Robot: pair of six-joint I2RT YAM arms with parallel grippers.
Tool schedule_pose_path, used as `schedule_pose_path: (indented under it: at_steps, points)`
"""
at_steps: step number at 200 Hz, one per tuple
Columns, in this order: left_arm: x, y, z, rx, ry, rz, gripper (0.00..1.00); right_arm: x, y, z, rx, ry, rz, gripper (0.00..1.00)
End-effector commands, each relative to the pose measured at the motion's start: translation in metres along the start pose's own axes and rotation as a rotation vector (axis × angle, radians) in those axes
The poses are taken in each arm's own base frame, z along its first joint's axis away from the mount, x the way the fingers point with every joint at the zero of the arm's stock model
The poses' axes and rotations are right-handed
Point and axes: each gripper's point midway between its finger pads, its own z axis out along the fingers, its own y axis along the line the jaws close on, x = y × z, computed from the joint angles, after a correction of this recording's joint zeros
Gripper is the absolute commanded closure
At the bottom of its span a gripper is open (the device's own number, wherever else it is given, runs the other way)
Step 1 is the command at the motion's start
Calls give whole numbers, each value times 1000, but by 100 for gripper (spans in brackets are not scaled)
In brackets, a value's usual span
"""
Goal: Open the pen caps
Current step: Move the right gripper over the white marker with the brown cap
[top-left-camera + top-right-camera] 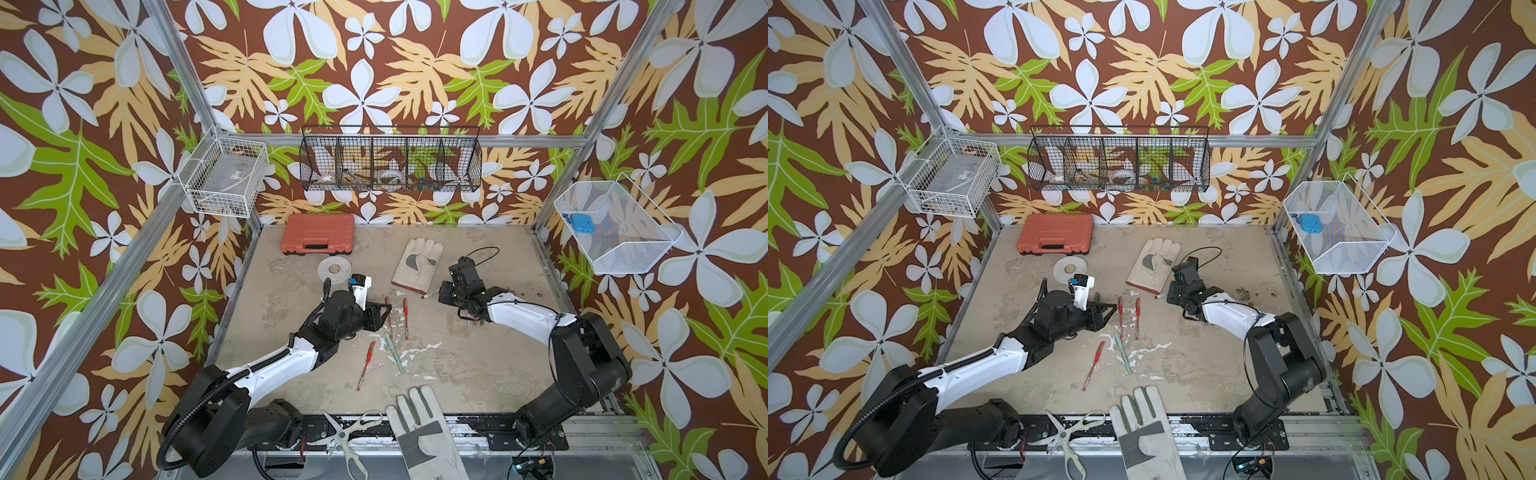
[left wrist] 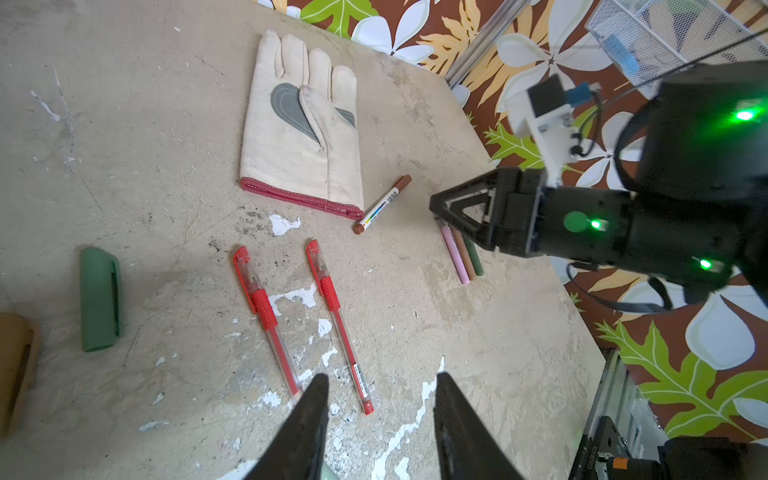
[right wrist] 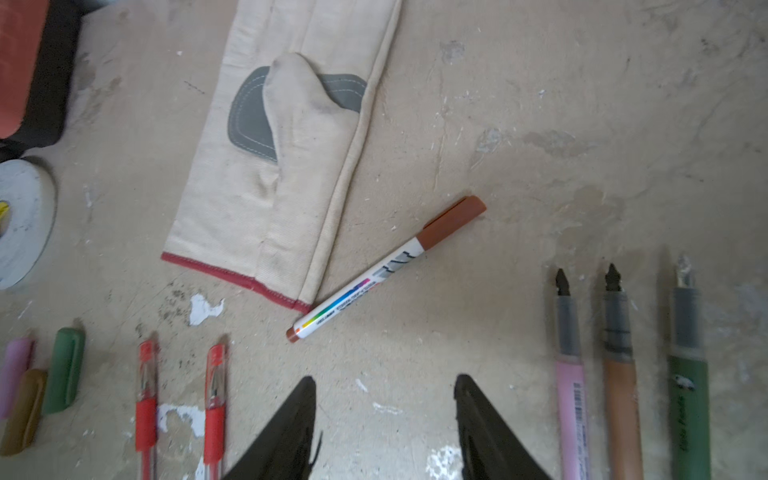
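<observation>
1. Stained beige worktop (image 1: 478, 365) is sitting between brown floral-papered walls (image 1: 415, 75).
2. Pink, gold, green plastic pen caps (image 3: 64, 370) are lying loose left of centre.
3. Left gripper (image 2: 380, 380) and right gripper (image 3: 384, 380) fingers are standing apart, empty.

a brown-capped white marker (image 2: 383, 203) lies just beside the red-cuffed pale glove (image 2: 299, 137).

Gold cap (image 2: 14, 370) — cut off at the edge.

Table (image 3: 540, 104) rough, chipped, matt; glove (image 3: 257, 208) cloth; red pens (image 2: 331, 292) glossy clear plastic.
</observation>
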Motion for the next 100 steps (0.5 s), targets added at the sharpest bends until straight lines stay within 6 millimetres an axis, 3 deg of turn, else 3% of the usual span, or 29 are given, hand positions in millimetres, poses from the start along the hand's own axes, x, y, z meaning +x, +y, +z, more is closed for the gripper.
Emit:
schedule_pose_path:
  at_steps: [1,47,100]
  points:
    - [-6,-16,-8,86,-42,43,56,-4,-11,12,92,-11,69,46]
    - [0,-41,-12,241,-26,43,54,-9,-12,32,163,5,115,45]
    - [1,-38,-11,229,-22,52,54,-8,-10,53,203,37,127,48]
